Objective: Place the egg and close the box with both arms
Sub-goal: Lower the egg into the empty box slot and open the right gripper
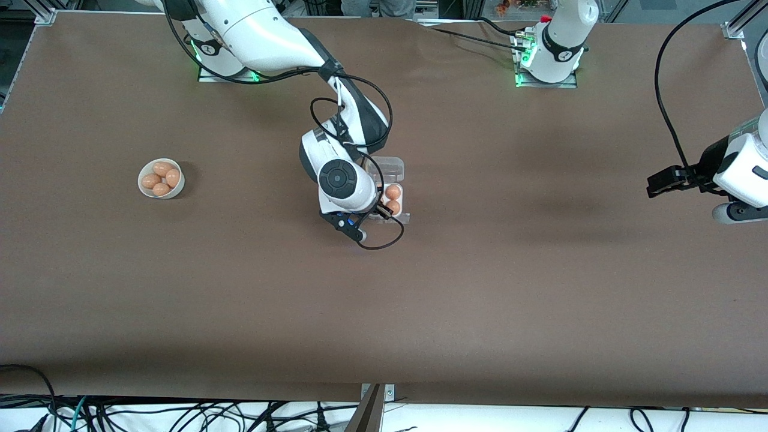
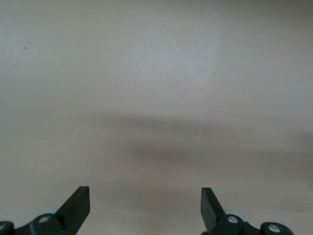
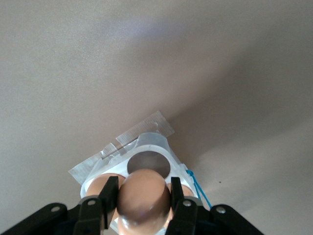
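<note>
My right gripper (image 3: 144, 197) is shut on an orange-brown egg (image 3: 144, 193) and holds it just over the white four-cell box (image 3: 152, 143), above an empty cell (image 3: 149, 164). Another egg (image 3: 99, 183) sits in a neighbouring cell. In the front view the box (image 1: 401, 217) lies mid-table with its clear lid (image 1: 391, 167) open toward the robots' bases and two eggs (image 1: 393, 192) in the cells toward the left arm's end. The right gripper (image 1: 380, 211) is mostly hidden under its own wrist. My left gripper (image 1: 651, 186) (image 2: 145, 200) is open and empty over bare table at the left arm's end.
A round white bowl (image 1: 144, 187) with several more eggs stands toward the right arm's end of the table. Black cables (image 1: 384, 243) loop from the right wrist beside the box. A blue string (image 3: 198, 188) hangs at the box's edge.
</note>
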